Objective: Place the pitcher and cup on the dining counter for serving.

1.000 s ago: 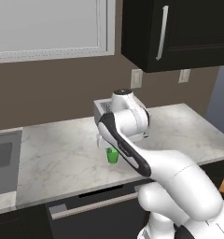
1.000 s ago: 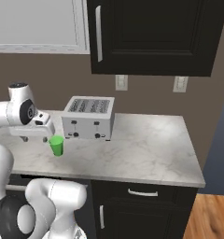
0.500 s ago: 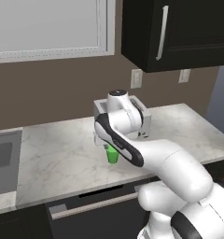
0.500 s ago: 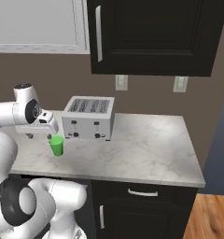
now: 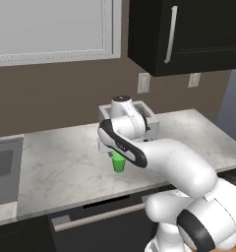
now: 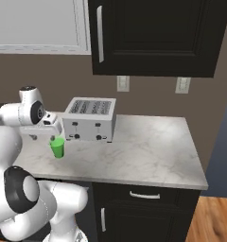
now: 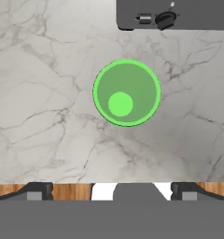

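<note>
I have the hand point(image 6: 53, 137) hanging above and to one side of the cup point(image 7: 127, 92), looking straight down into its open mouth. In the hand view, the two dark fingertips point(image 7: 37, 190) sit far apart at the bottom edge, so I read the hand as spread wide and holding nothing. Nothing is gripped yet; the cup's rim lies clear of both tips, a little toward the toaster side of centre.

From the right base view, the cup point(image 6: 57, 147) stands upright on the marble surface point(image 6: 148, 151), just in front of the toaster point(image 6: 89, 119) and near its left corner, with the hand above and to one side of the rim. The left base view shows the same green cup point(image 5: 119, 162) under the wrist, partly hidden by the arm.

By my judgement the task is barely begun: the cup is on the kitchen worktop, not on any dining counter, and I have yet to come down, close on it and carry it. The pitcher has to be fetched as well.
</note>
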